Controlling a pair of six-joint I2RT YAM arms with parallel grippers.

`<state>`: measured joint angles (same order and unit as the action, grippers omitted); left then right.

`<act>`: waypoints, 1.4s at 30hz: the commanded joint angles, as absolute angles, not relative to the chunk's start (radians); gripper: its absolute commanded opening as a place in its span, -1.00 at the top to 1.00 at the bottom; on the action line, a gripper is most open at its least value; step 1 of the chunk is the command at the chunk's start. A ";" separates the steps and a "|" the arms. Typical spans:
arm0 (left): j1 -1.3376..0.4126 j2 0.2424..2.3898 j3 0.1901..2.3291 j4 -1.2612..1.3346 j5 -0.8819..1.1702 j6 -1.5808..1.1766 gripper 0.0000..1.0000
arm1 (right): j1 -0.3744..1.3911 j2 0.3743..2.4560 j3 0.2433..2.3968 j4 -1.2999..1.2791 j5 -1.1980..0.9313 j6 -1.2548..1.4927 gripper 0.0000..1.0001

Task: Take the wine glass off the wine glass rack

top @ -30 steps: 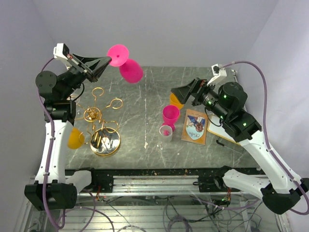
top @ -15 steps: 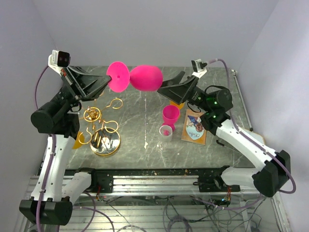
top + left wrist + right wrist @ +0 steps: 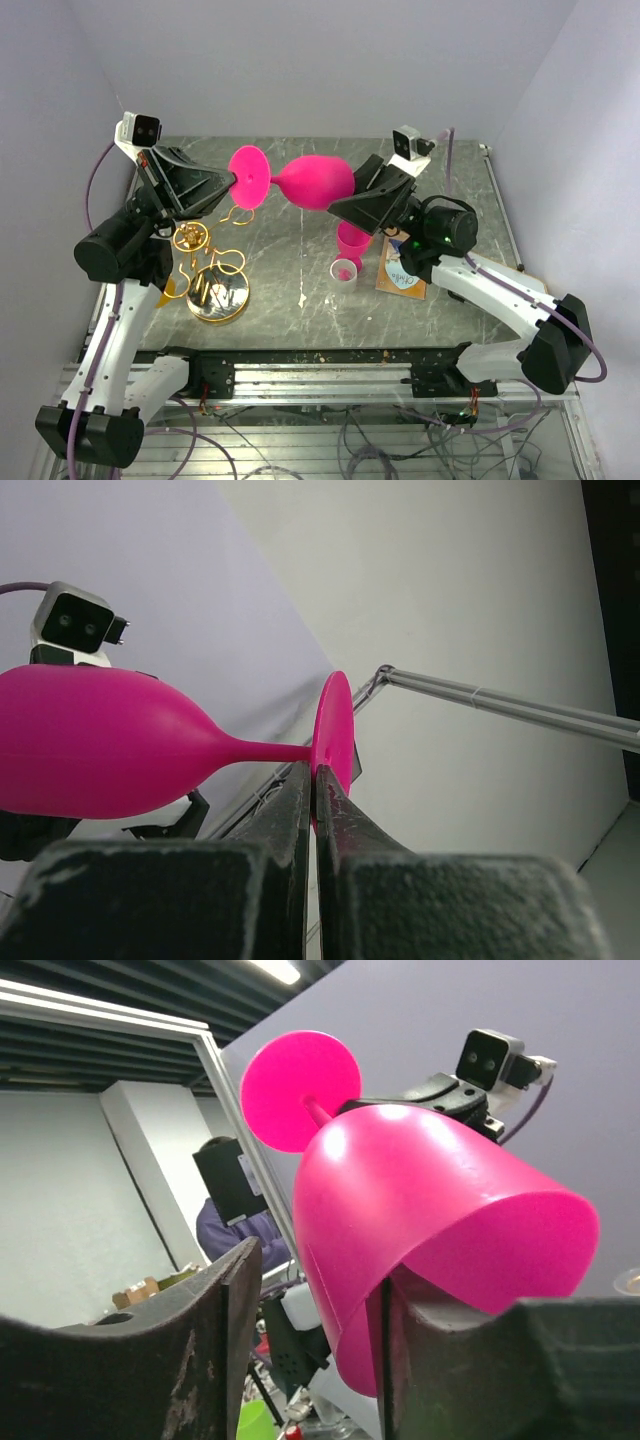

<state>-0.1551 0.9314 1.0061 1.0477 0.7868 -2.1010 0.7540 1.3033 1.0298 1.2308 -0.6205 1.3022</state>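
**Spotter:** What's the left tool [image 3: 313, 780] doing?

**Operator:** I have it pinched shut on the rim of the wine glass's foot. That leaves the bowl sticking out free for the other arm.

**Spotter:** And the right tool [image 3: 320, 1290]?

**Operator:** Jaws partly open and closing, straddling the bowl's lip, not clamped. I read it as a handover being lined up.

**Spotter:** Where's the glass?

**Operator:** Lying sideways in the air between the arms. It's well apart from the wine glass rack [image 3: 218, 292], which stands on the worktop [image 3: 290, 260] by my left arm.

**Spotter:** Which view shows that?

**Operator:** Only the overhead one. The left wrist view gives me the foot pinch and the right wrist view gives me the lip between its fingers. Neither shows the rack.
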 commanded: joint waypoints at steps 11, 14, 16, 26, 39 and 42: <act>-0.167 0.842 1.062 0.605 0.841 -1.790 0.06 | 0.764 1.256 0.949 1.534 -0.564 1.411 1.00; -0.167 0.788 1.144 0.243 0.793 -1.545 -0.39 | 0.761 1.180 0.933 1.385 -0.549 1.312 1.00; -0.167 0.766 1.190 0.070 0.755 -1.413 -0.60 | 0.761 1.120 0.921 1.190 -0.500 1.227 1.00; -0.167 0.622 1.126 -0.164 0.579 -1.295 -1.00 | 0.760 0.939 1.088 0.187 -0.015 0.891 1.00; -0.167 0.623 1.443 -0.610 0.304 -0.989 -0.93 | 0.760 1.060 1.337 -0.274 -0.093 0.418 1.00; -0.167 0.617 1.489 -0.651 0.264 -0.947 -0.93 | 0.762 1.137 1.419 -0.341 -0.276 0.388 1.00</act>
<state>-0.1619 0.6250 1.4322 -0.5407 0.3573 -1.0512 0.7586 1.0660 1.3247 -0.2119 -0.0395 0.5358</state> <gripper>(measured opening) 0.967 0.018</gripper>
